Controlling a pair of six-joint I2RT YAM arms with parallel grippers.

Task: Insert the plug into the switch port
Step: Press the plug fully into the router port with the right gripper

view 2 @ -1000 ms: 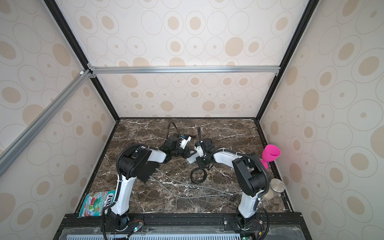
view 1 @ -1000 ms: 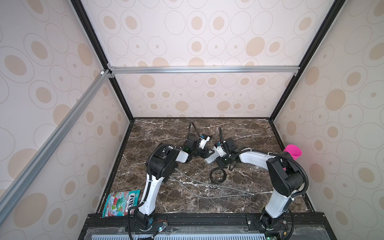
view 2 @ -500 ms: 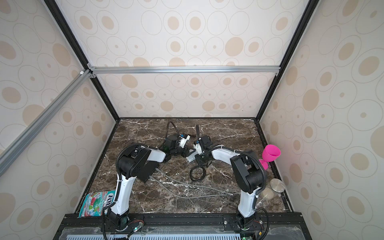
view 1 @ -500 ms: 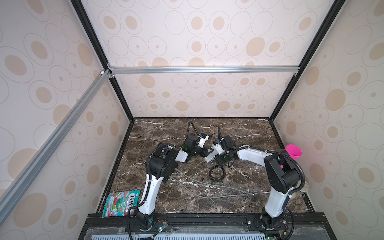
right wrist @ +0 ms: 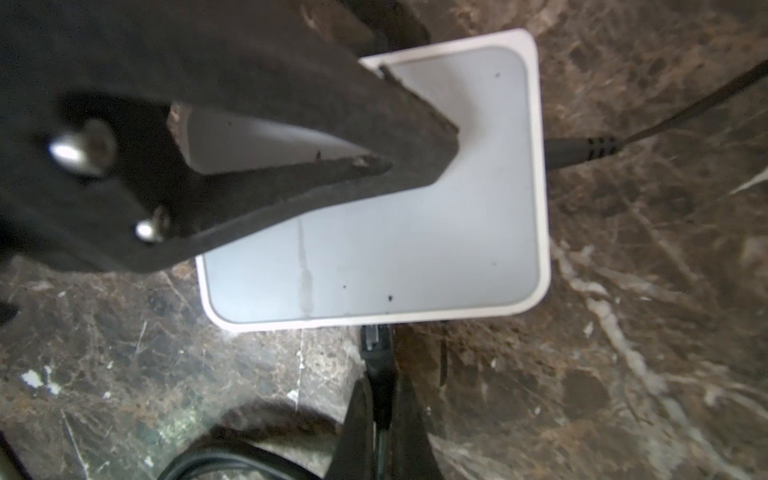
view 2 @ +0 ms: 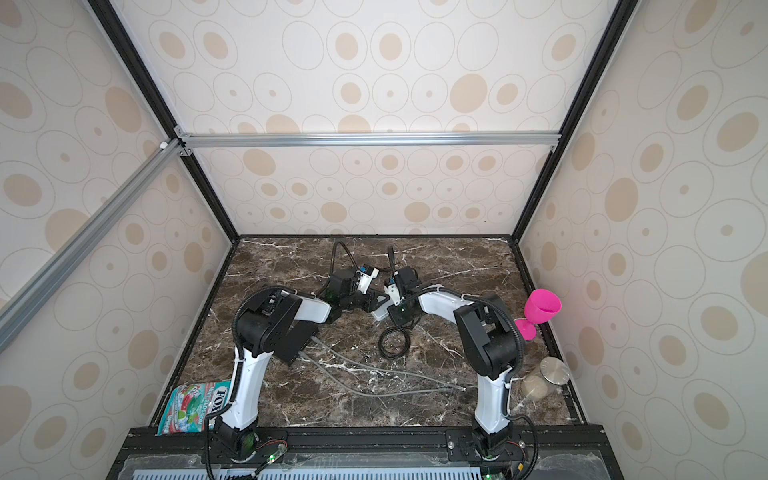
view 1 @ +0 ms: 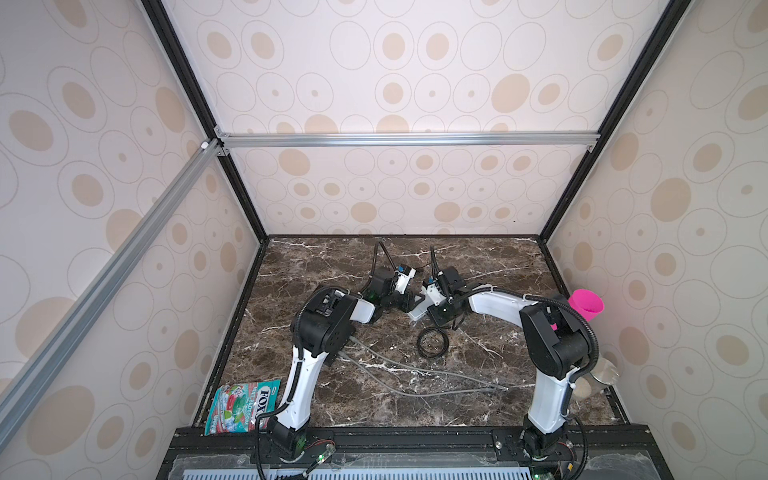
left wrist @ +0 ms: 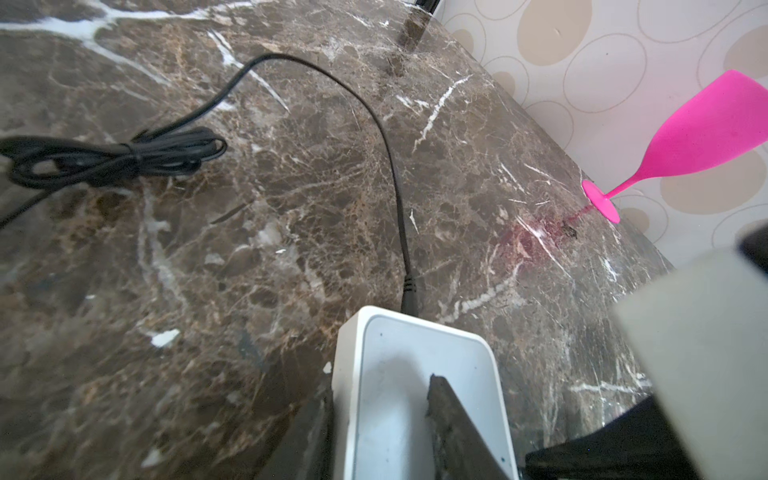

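My left jaws clamp the switch (right wrist: 415,249) so it cannot slide; right jaws pinch the plug (right wrist: 376,347), tip just ahead meeting its edge.

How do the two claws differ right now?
The left claw pinches the white switch, jaws part open around it; the right claw is shut on the black plug. The left claw overlaps the switch's face; the right claw sits off its edge. Both meet at the switch.
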